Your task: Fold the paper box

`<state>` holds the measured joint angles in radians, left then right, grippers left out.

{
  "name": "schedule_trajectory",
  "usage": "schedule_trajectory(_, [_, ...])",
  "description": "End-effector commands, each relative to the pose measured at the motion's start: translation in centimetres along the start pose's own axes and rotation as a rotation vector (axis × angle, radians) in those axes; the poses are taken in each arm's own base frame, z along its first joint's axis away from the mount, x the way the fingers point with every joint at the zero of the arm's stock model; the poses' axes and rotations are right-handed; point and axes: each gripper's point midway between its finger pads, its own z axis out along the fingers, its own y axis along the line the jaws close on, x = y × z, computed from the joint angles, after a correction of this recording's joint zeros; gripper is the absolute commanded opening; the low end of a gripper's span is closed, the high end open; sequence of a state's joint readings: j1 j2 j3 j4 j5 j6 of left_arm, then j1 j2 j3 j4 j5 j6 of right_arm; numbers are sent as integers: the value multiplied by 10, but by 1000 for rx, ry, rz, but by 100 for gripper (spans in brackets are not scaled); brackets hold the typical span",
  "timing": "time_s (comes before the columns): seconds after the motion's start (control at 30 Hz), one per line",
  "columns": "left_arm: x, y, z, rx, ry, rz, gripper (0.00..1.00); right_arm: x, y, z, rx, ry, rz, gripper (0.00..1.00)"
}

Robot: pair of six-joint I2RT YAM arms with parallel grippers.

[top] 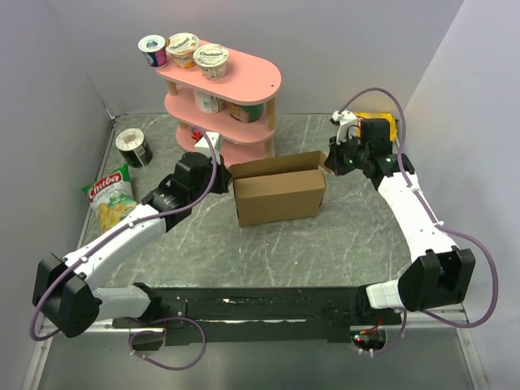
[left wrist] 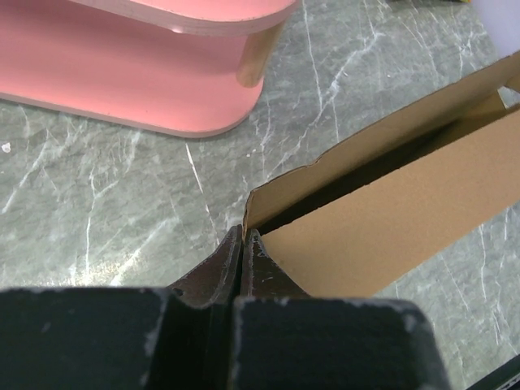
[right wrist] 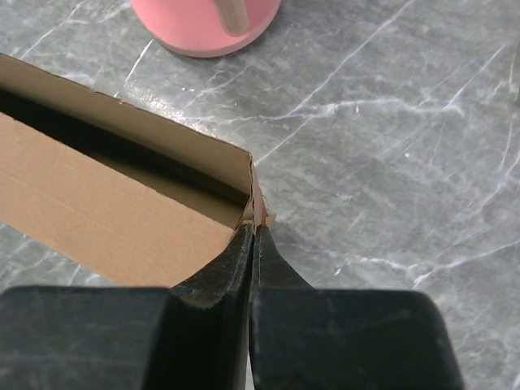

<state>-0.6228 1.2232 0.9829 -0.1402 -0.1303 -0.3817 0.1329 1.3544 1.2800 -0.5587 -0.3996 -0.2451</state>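
Note:
The paper box [top: 279, 195] is plain brown cardboard, standing open-topped in the middle of the table as a deep rectangle. My left gripper [top: 227, 174] is at its left end. In the left wrist view that gripper [left wrist: 244, 237] is shut, pinching the top edge of the paper box [left wrist: 390, 219] at its end wall corner. My right gripper [top: 329, 162] is at the opposite end. In the right wrist view it [right wrist: 253, 231] is shut on the thin end wall of the paper box [right wrist: 106, 219] at the corner. The box's inside is in shadow.
A pink three-tier shelf [top: 244, 85] with yogurt cups [top: 183, 49] stands just behind the box. A chips bag [top: 110, 199] and a dark can [top: 134, 148] lie at the left. A yellow packet [top: 383, 122] sits behind the right arm. Walls close in on both sides.

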Motion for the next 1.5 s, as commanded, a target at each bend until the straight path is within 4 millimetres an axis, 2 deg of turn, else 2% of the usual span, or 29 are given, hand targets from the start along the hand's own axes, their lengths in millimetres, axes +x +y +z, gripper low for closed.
schedule_trajectory(0.0, [11,-3,5,-7,60,7,1,-16,8,-19,27,-56,33,0])
schedule_trajectory(0.2, [12,-7,11,-18,73,-12,1,-8,17,-25,99,-43,70,0])
schedule_trajectory(0.4, [12,-12,15,-22,77,-27,1,2,32,-24,157,-31,156,0])
schedule_trajectory(0.53, [19,-18,18,-20,87,-21,1,8,34,-21,197,-21,206,0])
schedule_trajectory(0.93, [36,-26,19,-64,98,-13,1,2,48,-22,165,-71,321,0])
schedule_trajectory(1.1, [38,-30,21,-54,98,-61,1,8,56,-21,134,-101,378,0])
schedule_trajectory(1.47, [42,-43,22,-5,114,-158,1,12,54,-23,147,-106,384,0])
